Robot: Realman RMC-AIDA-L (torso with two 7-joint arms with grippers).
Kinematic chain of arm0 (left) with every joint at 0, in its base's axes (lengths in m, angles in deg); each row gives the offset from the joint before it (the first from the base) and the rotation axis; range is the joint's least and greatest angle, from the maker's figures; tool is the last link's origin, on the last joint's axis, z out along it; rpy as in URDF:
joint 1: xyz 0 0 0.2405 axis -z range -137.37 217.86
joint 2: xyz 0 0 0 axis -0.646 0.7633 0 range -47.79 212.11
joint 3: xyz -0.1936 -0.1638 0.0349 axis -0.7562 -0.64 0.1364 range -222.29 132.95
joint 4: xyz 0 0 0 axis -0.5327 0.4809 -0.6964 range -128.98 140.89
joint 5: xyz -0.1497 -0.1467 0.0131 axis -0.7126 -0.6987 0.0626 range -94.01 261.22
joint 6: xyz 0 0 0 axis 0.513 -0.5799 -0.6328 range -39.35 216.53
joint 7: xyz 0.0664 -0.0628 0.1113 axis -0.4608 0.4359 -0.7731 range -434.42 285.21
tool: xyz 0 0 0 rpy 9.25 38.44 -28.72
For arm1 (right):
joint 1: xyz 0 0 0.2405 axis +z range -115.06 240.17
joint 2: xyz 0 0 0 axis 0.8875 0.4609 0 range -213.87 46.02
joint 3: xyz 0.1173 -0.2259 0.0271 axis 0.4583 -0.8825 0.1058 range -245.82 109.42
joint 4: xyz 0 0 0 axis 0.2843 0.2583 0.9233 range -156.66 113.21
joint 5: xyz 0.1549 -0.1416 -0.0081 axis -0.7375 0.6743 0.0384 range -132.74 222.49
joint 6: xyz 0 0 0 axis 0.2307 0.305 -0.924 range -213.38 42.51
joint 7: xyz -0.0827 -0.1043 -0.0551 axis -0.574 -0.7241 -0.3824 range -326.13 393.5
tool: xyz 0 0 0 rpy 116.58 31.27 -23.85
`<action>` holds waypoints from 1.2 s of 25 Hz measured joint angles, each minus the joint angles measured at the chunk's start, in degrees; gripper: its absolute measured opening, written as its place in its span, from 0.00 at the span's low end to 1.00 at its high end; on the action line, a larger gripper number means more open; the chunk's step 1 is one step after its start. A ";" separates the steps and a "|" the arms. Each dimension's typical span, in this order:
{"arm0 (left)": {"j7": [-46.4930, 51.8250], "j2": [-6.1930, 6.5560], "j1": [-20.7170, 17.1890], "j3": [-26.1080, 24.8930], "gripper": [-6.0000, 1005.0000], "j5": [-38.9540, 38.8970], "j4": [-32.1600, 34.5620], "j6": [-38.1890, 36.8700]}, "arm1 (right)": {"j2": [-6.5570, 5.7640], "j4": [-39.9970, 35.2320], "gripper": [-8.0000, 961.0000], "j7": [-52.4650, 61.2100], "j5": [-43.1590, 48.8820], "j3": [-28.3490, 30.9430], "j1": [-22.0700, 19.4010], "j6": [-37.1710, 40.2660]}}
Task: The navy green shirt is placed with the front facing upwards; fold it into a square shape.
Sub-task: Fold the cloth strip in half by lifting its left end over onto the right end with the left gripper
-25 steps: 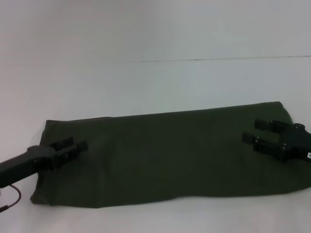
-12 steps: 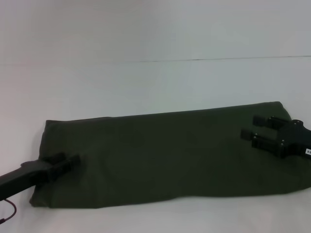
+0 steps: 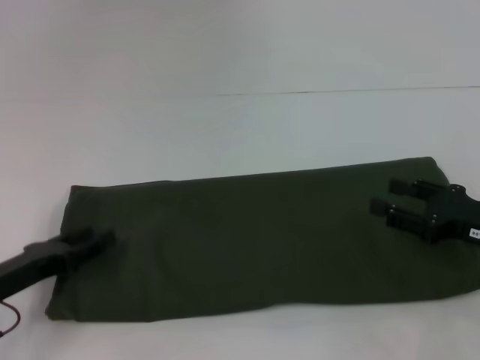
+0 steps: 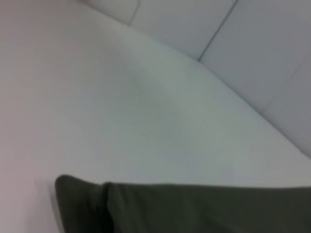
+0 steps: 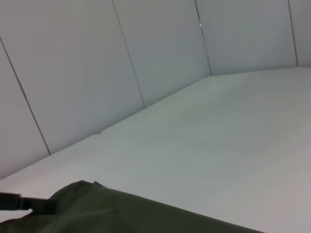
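Note:
The navy green shirt (image 3: 255,240) lies on the white table as a long folded band running left to right, plain green side up, no lettering showing. My left gripper (image 3: 96,241) is low over the band's left end, close to its left edge. My right gripper (image 3: 386,196) hovers over the band's right end with its jaws apart and nothing between them. The shirt's edge also shows in the left wrist view (image 4: 194,208) and the right wrist view (image 5: 121,213). In the right wrist view the left arm's gripper (image 5: 29,204) shows far off.
The white table (image 3: 240,127) stretches behind the shirt to pale wall panels (image 5: 97,73). A thin seam line (image 3: 337,91) crosses the far table. A red cable (image 3: 11,321) hangs by the left arm at the front left corner.
My left gripper has slid left and lower along the shirt's left end and now looks narrower. My right gripper has barely moved and stayed open. The shirt has not visibly moved.

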 joint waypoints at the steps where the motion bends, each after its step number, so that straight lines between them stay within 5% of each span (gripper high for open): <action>1: 0.00 0.04 0.22 -0.59 0.59 -0.42 -0.12 -0.07 | 0.02 0.07 0.69 0.00 0.00 0.00 0.09 0.00; 20: 0.81 0.20 4.67 -1.04 0.59 -1.14 -5.05 11.64 | 0.18 0.43 0.69 0.12 -0.08 -1.16 0.62 0.00; 30: 7.67 1.28 0.94 -2.66 0.59 -2.56 1.87 -2.24 | 0.07 0.11 0.69 0.17 -0.44 -1.17 0.90 -0.02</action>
